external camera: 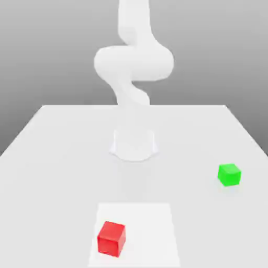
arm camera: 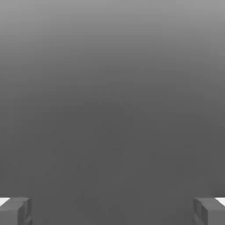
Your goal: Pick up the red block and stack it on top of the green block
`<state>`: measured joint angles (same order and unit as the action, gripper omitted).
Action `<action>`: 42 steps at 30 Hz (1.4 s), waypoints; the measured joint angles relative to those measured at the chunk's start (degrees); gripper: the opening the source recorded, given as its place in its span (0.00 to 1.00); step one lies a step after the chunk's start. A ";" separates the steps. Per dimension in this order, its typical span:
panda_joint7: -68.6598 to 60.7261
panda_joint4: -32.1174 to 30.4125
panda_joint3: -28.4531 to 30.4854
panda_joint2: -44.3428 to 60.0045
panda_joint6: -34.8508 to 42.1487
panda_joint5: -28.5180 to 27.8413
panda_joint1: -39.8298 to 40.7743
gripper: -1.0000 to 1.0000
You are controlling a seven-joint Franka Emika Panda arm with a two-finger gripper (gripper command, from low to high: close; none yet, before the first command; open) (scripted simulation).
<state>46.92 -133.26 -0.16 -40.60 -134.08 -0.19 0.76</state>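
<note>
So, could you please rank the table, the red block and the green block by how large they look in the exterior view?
1. Table, by far the largest.
2. Red block.
3. Green block.

The red block sits nearer the camera, so the blocks may really match in size.

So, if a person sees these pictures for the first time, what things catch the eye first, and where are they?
The red block stands out most, sitting on a paler square patch at the near edge of the table. Next is the green block, apart from it toward the exterior view's right. Behind both rises the white arm, and in the hand view the gripper stands wide open, holding nothing.
</note>
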 joint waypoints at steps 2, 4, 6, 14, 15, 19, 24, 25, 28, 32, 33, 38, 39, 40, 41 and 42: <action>0.92 -1.25 -0.10 4.43 -1.95 -0.18 0.61 0.50; 1.84 -2.43 -0.11 8.65 -3.77 -0.40 1.12 0.50; 2.71 -3.62 -0.11 12.82 -5.63 -0.58 1.62 0.50; 5.96 -8.31 0.27 29.44 -12.95 -0.96 3.32 0.50; 6.33 -8.90 0.36 31.52 -13.86 -0.96 3.49 0.50; 7.58 -11.24 0.74 39.82 -17.52 -0.62 4.32 0.50; 8.36 -13.39 0.87 50.20 -22.83 0.44 4.85 0.50; 8.35 -13.25 0.83 52.27 -24.43 0.56 4.90 0.50; 8.26 -12.45 0.68 58.50 -29.57 0.76 5.04 0.50; 8.29 -12.26 0.62 59.88 -30.74 0.74 5.08 0.00; 8.32 -12.26 0.61 59.88 -30.75 0.71 5.08 0.00; 8.43 -12.74 0.57 56.77 -28.10 0.56 5.18 0.00; 8.47 -13.03 0.58 54.87 -26.49 0.52 5.17 0.00; 8.47 -13.33 0.59 52.88 -24.80 0.48 5.18 0.00; 8.49 -13.65 0.56 50.87 -23.11 0.45 5.15 0.00; 7.76 -14.17 -0.43 49.30 -22.13 0.94 4.56 0.00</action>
<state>54.68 -147.43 -0.60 8.69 -156.22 0.75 5.32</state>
